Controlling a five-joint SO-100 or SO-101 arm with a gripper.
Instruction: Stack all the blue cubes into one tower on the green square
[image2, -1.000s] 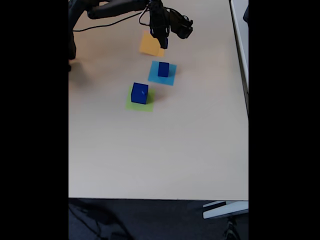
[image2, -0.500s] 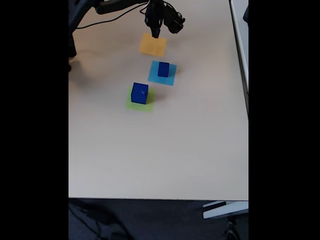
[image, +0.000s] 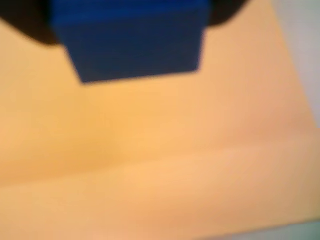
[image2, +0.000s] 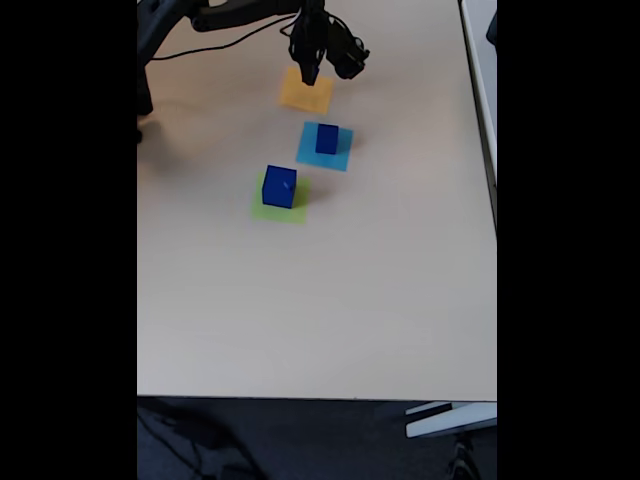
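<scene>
Jaws (image2: 309, 75) gripping small blue cube (image: 132, 42) above orange square (image2: 305, 92), near desk's far edge. Desk (image2: 330, 300) beige; dark floor below.

The fixed view looks down from high above the table (image2: 330, 310), taking in its whole pale top, with the orange square (image2: 305, 92) far off near the upper edge. The wrist view sits very close over that same orange square (image: 160, 165), facing down, blurred by nearness
</scene>
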